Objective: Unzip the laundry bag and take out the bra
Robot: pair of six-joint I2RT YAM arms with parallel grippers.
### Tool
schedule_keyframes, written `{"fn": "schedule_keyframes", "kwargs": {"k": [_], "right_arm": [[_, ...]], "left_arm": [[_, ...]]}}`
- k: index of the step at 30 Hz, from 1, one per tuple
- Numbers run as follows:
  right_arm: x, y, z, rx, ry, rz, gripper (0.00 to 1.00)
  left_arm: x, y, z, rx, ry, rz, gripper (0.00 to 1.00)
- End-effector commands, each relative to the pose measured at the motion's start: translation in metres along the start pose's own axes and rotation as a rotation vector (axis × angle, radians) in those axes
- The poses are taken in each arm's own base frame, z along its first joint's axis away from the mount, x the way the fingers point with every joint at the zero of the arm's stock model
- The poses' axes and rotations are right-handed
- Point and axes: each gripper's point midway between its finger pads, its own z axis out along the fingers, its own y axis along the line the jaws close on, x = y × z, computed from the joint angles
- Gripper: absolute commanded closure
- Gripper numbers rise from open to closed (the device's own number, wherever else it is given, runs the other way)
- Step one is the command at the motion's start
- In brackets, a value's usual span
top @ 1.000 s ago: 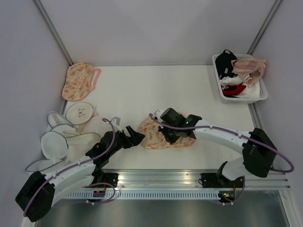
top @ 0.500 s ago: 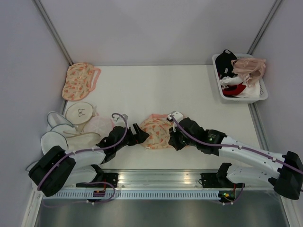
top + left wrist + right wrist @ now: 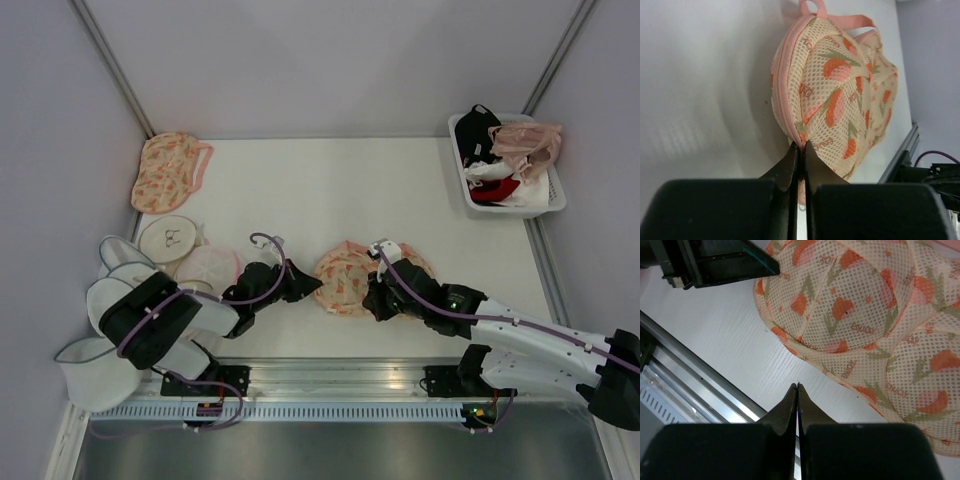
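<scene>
Near the front edge of the table point(image 3: 330, 190), at about six o'clock in the overhead view, the laundry bag point(image 3: 347, 276) lies between my two arms. My left jaws are clenched on its pink zip trim point(image 3: 781, 90) at the bag's nine o'clock edge. In the left wrist view the tips meet right on the seam, and the pouch swells away from them toward one o'clock. Whether the zip pull itself is in that pinch I cannot tell. My right jaws are pressed shut on nothing. Their tips sit over bare table just beside the bag's near rim, at its five o'clock, and the mesh fills the right wrist view from eleven to three o'clock.

What worries me is that only one side of the bag is held. If I draw the left jaws along the zip now, I judge the light pouch will slide or bunch after them instead of opening, since nothing pins it. The pinch is also thin: the narrow trim could slip free, or the open mesh could snag on a tip and stretch. My right jaws would have to part before they could anchor the fabric. The bra is not visible; I take it to lie inside, hidden by the print.
</scene>
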Motion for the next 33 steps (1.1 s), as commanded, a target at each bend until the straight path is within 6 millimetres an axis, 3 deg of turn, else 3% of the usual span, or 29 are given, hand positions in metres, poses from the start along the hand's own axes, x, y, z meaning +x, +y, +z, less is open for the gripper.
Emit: {"fn": "schedule_keyframes", "kwargs": {"k": [1,6,8,9,10,11,12,14,15,16,19,22,26,27,31,33], "right_arm": [[-0.020,-0.008,-0.010,0.052,-0.115,0.071,1.00],[-0.030,-0.018,-0.018,0.108,-0.176,0.117,0.99],[-0.031,-0.022,-0.020,0.127,-0.197,0.133,1.00],[-0.030,-0.026,-0.022,0.145,-0.202,0.139,1.00],[-0.033,-0.031,-0.025,0.166,-0.230,0.154,1.00],[-0.034,-0.034,-0.027,0.179,-0.241,0.165,1.00],[-0.036,-0.038,-0.032,0.195,-0.265,0.187,1.00],[-0.041,-0.051,-0.040,0.257,-0.313,0.219,1.00],[-0.042,-0.056,-0.044,0.281,-0.335,0.236,1.00],[-0.048,-0.064,-0.053,0.312,-0.392,0.283,1.00],[-0.049,-0.074,-0.065,0.348,-0.435,0.331,1.00],[-0.051,-0.076,-0.070,0.353,-0.448,0.343,1.00],[-0.048,-0.077,-0.070,0.368,-0.427,0.334,1.00],[-0.048,-0.076,-0.069,0.368,-0.420,0.333,1.00],[-0.048,-0.075,-0.070,0.366,-0.414,0.332,1.00],[-0.048,-0.077,-0.073,0.373,-0.418,0.331,1.00]], "left_arm": [[-0.035,-0.066,-0.005,0.245,-0.097,0.028,0.98],[-0.061,-0.104,-0.017,0.295,-0.124,0.137,0.98],[-0.090,-0.133,-0.034,0.317,-0.199,0.253,0.98],[-0.092,-0.119,-0.034,0.218,-0.181,0.270,0.98],[-0.122,-0.140,-0.050,0.206,-0.275,0.355,0.98],[-0.133,-0.142,-0.057,0.172,-0.298,0.388,0.98],[-0.132,-0.128,-0.062,0.083,-0.262,0.413,0.98],[-0.169,-0.152,-0.089,0.044,-0.368,0.509,0.98],[-0.171,-0.147,-0.095,-0.005,-0.347,0.535,0.98],[-0.186,-0.162,-0.108,-0.014,-0.375,0.581,0.98],[-0.193,-0.173,-0.119,-0.046,-0.319,0.659,0.98],[-0.171,-0.155,-0.090,-0.088,-0.141,0.692,0.98],[-0.115,-0.123,-0.045,-0.160,0.066,0.720,0.98],[-0.096,-0.105,-0.027,-0.202,0.142,0.725,0.98],[-0.041,-0.083,0.007,-0.255,0.298,0.781,0.98],[-0.030,-0.082,0.017,-0.256,0.311,0.778,0.98]]}}
